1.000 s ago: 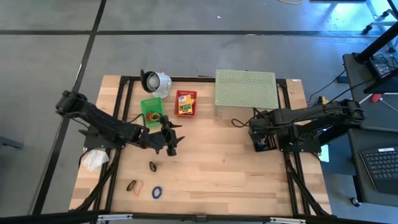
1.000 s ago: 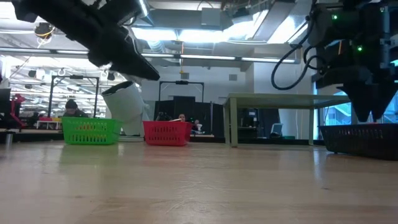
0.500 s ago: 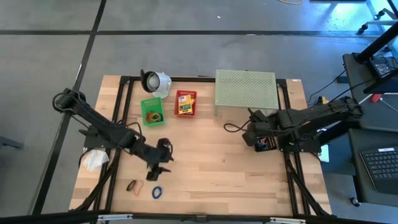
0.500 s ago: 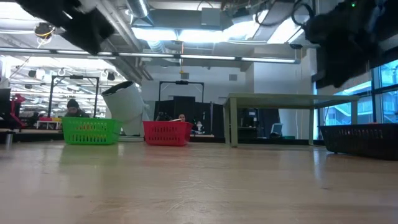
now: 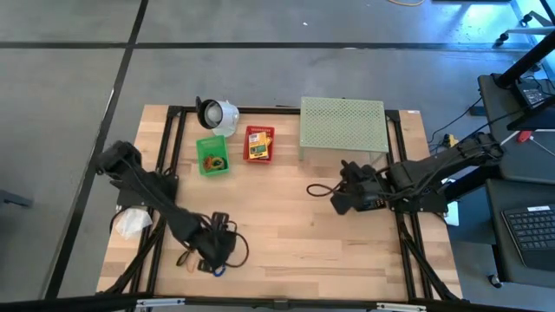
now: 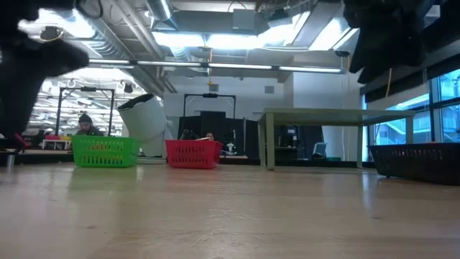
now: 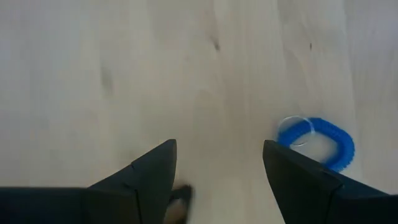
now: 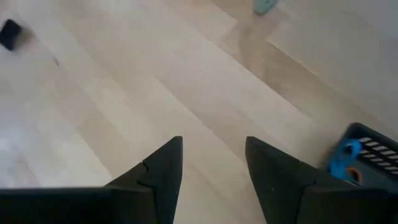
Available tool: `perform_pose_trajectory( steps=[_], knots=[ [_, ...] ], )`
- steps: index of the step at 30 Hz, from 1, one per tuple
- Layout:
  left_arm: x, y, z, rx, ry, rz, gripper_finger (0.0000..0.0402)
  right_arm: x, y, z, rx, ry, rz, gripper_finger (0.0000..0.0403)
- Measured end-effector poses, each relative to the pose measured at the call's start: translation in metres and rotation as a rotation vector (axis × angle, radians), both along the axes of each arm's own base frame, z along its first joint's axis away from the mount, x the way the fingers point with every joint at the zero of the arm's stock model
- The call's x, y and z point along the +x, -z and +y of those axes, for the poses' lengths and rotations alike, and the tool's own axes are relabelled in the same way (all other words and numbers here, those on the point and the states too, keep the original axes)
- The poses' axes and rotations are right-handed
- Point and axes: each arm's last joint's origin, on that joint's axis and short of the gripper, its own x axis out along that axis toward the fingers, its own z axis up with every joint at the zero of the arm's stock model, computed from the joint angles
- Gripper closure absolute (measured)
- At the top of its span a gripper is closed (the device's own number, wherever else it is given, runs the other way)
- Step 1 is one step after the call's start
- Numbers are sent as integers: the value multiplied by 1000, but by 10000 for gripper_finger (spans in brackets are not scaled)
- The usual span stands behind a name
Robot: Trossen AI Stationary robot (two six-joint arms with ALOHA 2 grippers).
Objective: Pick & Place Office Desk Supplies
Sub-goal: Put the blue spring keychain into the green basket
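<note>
My left gripper hangs open over the near left of the table, pointing steeply down. A blue loop lies flat on the wood just beside its fingers, and a dark thing shows between their bases. In the high view my left gripper stands over the loops, with an orange-brown loop and the blue loop beside it. My right gripper is open over bare wood, right of the table's middle, with nothing between its fingers.
A green basket and a red basket holding a yellow box stand at the far left. A white round object lies behind them. The pale green perforated shelf is at the far right. A black basket sits near my right arm.
My left gripper has swung from beside the green basket toward the table's near edge and tipped down over the loops, now covering the black one. My right gripper has risen from the black basket and moved toward the table's middle.
</note>
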Motion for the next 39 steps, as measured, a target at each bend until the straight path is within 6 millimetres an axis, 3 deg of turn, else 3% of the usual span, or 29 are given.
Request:
perform_pose_trajectory(
  steps=[4, 10, 17, 29, 39],
  knots=[
    [9, 14, -13, -42, -2, 108, 167, 1, -2, 7, 7, -27, -36, 227],
    [16, 19, -27, -88, 9, 253, 176, 1, -4, 15, -4, -50, -82, 227],
    [18, 20, -35, -69, 19, 231, 201, 3, 3, 27, -15, -89, -66, 227],
    [20, 35, -36, 7, 39, 234, 201, 13, 15, 43, -12, -133, -61, 227],
    [16, 36, -45, 7, 76, 207, 266, 16, 13, 46, -6, -154, -97, 227]
  ],
)
